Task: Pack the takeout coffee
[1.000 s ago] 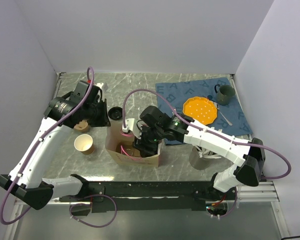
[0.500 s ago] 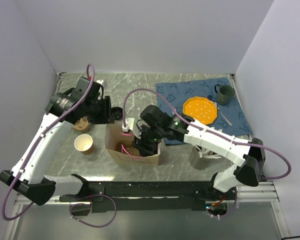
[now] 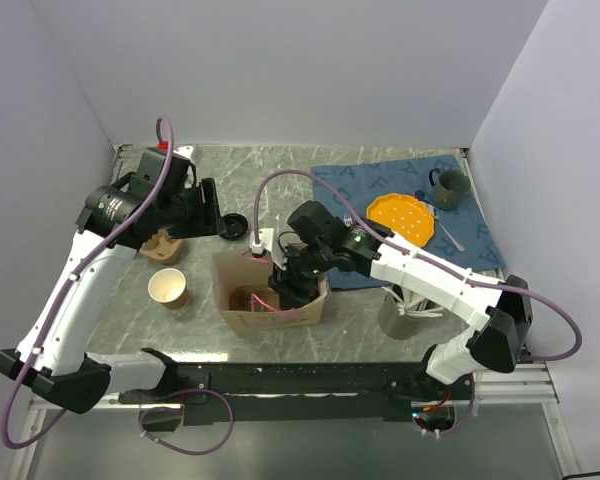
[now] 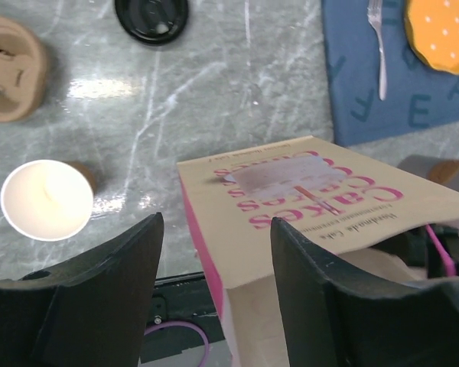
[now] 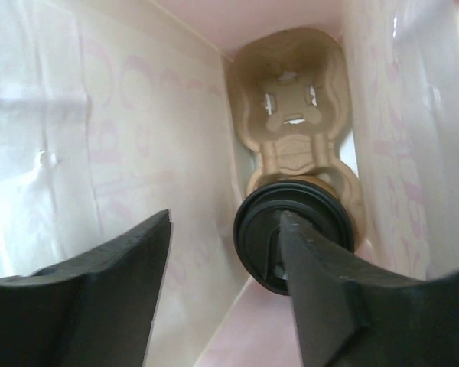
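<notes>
hiding deep in bag (image 5: 99, 153), takeout coffee (image 5: 306, 202), half-covered

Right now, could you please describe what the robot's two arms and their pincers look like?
The left arm and the right arm both have white link shells with black joints and bases. A purple cable loops along each. Small green lights glow near the right wrist. The left pincer and right pincer each have two broad black fingers.
</notes>
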Motion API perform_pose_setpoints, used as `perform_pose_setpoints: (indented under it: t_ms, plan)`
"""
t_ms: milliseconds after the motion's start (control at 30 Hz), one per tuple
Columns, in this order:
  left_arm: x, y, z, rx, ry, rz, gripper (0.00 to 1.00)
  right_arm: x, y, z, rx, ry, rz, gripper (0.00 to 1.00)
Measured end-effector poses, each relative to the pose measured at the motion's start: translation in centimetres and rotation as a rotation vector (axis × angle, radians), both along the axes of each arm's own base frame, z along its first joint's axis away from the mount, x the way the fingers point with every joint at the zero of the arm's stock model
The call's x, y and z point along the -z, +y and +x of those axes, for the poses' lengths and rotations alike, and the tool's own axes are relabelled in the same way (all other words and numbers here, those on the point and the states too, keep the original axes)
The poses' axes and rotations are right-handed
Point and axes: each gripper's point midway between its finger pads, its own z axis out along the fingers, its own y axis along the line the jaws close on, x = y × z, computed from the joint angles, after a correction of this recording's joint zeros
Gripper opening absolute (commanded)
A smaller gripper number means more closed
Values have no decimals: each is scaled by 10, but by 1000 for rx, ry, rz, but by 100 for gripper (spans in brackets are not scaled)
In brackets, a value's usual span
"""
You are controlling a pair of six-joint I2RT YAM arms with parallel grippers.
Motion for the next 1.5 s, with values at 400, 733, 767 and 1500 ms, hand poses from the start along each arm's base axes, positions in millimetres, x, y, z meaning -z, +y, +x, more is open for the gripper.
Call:
perform_pose_setpoints:
  t_ms: [400, 733, 767, 1500]
  plan:
    - [1, 5, -9, 5, -53, -55, 57, -10, -2, -13, -58, 118, 59, 61]
    - [-12, -26, -54, 301, -238, -261, 61, -13, -1, -18, -85, 170, 61, 62]
    - [-13, -28, -57, 331, -266, -269, 61, -12, -1, -18, -85, 173, 60, 62]
    - [-9, -59, -61, 731, -479, -243, 53, -10, 1, -15, -80, 183, 54, 62]
